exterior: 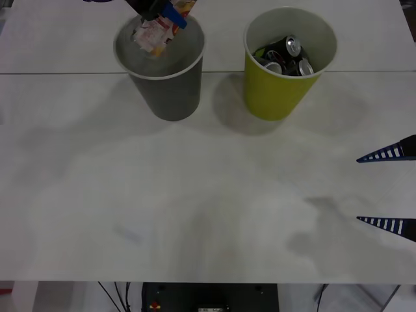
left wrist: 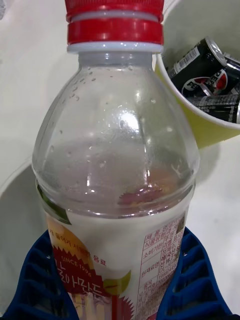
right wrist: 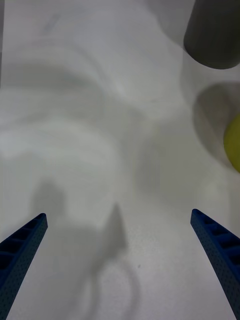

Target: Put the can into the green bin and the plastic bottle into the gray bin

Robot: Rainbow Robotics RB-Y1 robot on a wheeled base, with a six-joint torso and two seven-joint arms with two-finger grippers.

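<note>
The left tool [left wrist: 117, 295] is clamped on the plastic bottle [left wrist: 117, 165], holding it tilted over the mouth of the gray bin [exterior: 166, 91] at the far side of the white desk [exterior: 195, 208]. Just beside it the green bin [exterior: 276, 91] holds black cans [exterior: 286, 57]. The right tool [exterior: 387, 188] hangs at the desk's right edge, fingers apart

Light is bright and even over the white worktop [exterior: 195, 214], falling from overhead. Soft gray shadows pool beside the gray bin [exterior: 160, 68] and the green bin [exterior: 286, 62] and smear faintly across the worktop's middle. In the left wrist view, white glare spots glint on the plastic bottle [left wrist: 115, 165]. In the right wrist view the worktop looks hazy, with blurred shadows.
</note>
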